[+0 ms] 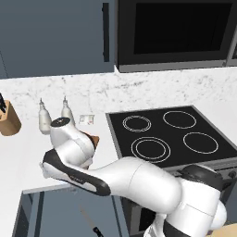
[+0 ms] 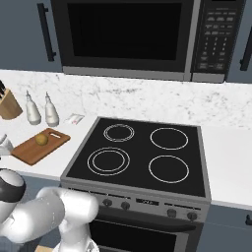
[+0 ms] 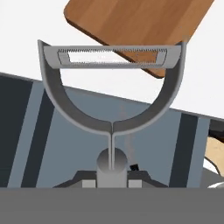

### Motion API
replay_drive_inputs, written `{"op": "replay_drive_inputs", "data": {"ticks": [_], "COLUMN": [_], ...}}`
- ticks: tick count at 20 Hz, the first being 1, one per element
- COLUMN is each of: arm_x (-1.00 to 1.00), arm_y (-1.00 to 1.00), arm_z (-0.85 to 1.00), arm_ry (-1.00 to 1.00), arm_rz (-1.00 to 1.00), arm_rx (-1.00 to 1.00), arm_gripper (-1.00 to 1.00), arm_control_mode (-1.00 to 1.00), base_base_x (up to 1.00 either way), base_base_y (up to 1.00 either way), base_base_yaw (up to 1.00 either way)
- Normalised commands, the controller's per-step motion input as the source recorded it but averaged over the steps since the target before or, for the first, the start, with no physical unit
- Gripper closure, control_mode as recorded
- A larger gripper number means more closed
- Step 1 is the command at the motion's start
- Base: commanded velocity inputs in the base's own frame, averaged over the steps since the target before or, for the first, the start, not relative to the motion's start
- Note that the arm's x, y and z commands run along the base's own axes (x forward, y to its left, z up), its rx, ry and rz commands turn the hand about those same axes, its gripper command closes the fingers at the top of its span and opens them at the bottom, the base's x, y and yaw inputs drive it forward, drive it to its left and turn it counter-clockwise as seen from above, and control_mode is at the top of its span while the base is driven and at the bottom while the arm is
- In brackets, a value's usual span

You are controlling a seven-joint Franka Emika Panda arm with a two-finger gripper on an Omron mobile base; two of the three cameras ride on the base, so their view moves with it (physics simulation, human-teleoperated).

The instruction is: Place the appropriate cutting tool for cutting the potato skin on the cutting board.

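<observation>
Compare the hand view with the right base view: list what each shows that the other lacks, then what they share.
Hand view alone: the peeler, its handle clamped in the shut end effector, with its loop head crossing a corner of the board. Right base view alone: the potato resting on the board, the stove, the microwave, two bottles and the knife block. Shared: the cutting board and the white counter.
</observation>
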Motion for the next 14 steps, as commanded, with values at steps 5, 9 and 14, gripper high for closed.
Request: {"op": "replay_drive_inputs", "data": {"ticks": [5, 9, 14], "arm_x": [1.00, 0.93, 0.73], "arm_y": [0.18, 0.01, 0.00], "arm_z": [-0.12, -0.17, -0.30], "arm_ry": [0.03, 0.00, 0.00], "arm_rz": [0.00, 0.00, 0.00], "arm_rx": [-0.01, -0.01, -0.01], "arm_gripper": [1.00, 1.00, 1.00], "arm_control_mode": [-1.00, -1.00, -1.00], "base_base_x": [0.00, 0.00, 0.00], "base_base_y": [0.00, 0.00, 0.00], "base_base_yaw": [0.00, 0.00, 0.00]}}
